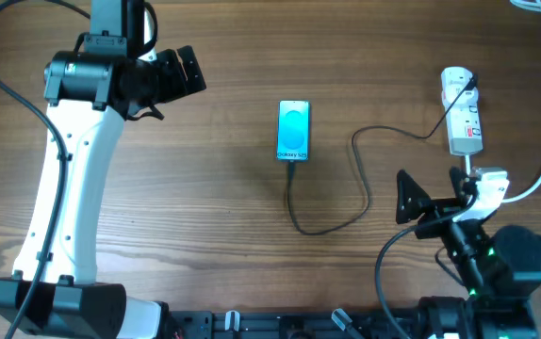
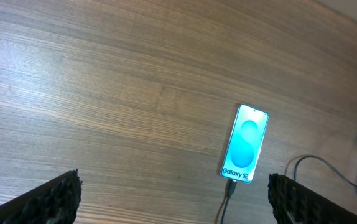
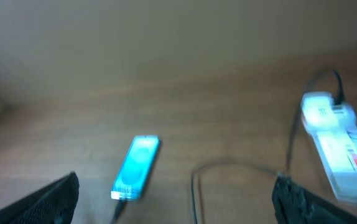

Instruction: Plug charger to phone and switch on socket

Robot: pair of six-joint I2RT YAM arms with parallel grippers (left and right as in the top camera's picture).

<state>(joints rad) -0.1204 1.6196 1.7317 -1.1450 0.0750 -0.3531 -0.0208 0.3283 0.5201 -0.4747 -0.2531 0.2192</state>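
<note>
Phone [image 1: 293, 130] sits mid-table, and the charger [image 1: 289, 188] tip looks seated at its 6 o'clock end. Socket [image 1: 463, 121] at phone's 3 o'clock. Left gripper [image 2: 173, 177] and right gripper [image 3: 177, 180] both spread, empty. Risk: pressing the switch shoves the light socket, tugging the charger loose.

My left arm [image 1: 71, 188] is a long white link with black joints and a black cable [image 1: 5, 83] looping out at nine o'clock. My right arm [image 1: 517, 259] is black, with small green lights [image 1: 486, 252]. My fingers [image 2: 49, 202] are black, knobbly-surfaced.
</note>
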